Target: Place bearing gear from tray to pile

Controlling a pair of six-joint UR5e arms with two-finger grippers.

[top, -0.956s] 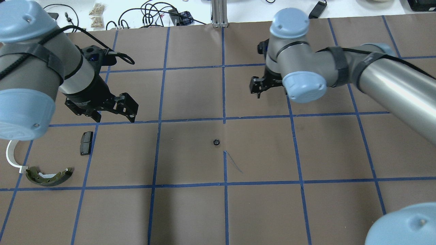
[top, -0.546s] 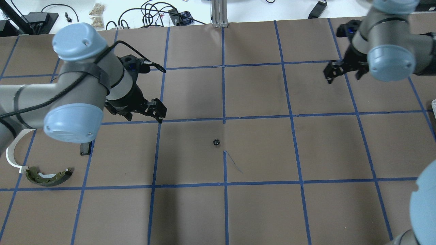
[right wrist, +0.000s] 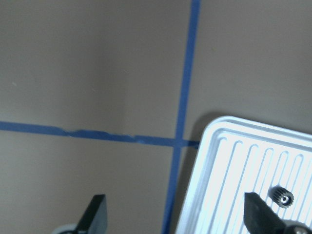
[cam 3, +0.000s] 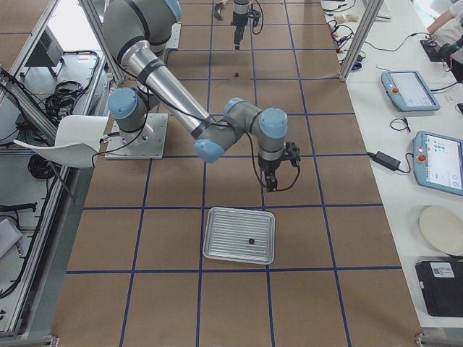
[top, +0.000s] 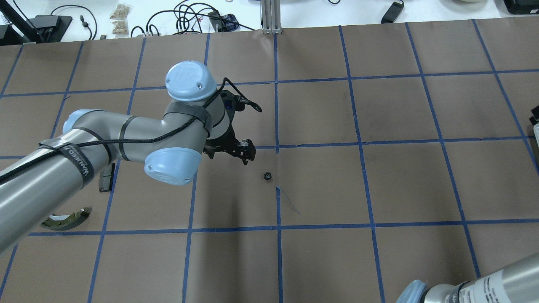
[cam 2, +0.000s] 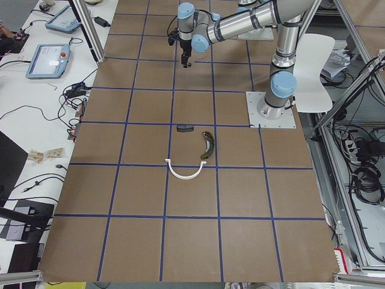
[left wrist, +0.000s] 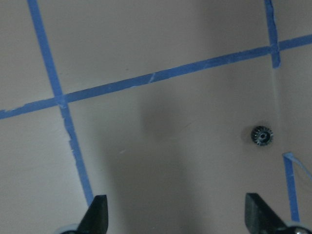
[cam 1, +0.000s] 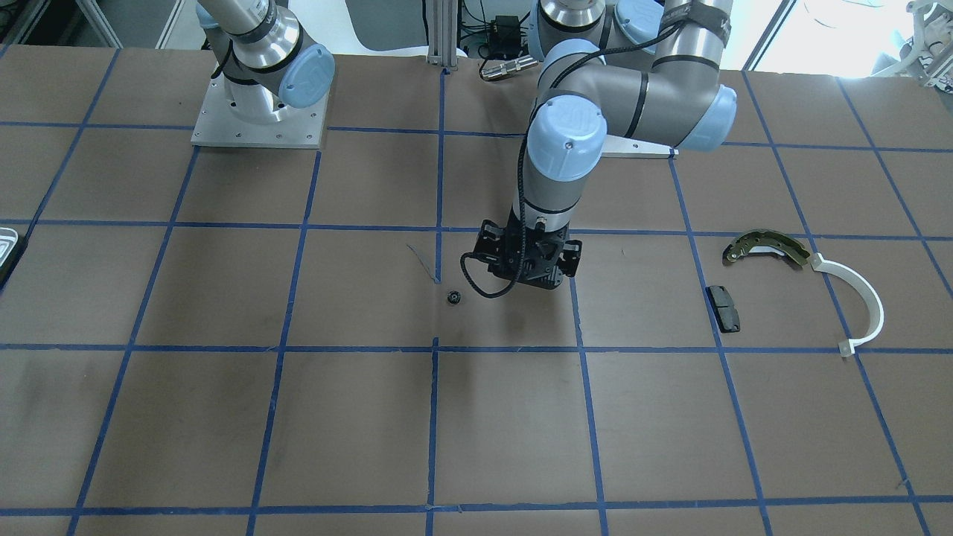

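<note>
Front view: left gripper (cam 1: 528,279) points straight down off a bent elbow, holding nothing; bearing gear (cam 1: 452,297) lies on table (cam 1: 298,432) just beside it, not touching; pile (cam 1: 767,246) well apart on robot's left. Left wrist view: fingers (left wrist: 97,217) spread wide, nothing between, gear ahead near one tip. Right side view: right gripper (cam 3: 270,186) hangs vertical, near tray (cam 3: 224,238). Right wrist view: its fingers wide apart, empty; second gear (right wrist: 282,196) lies in tray
</note>
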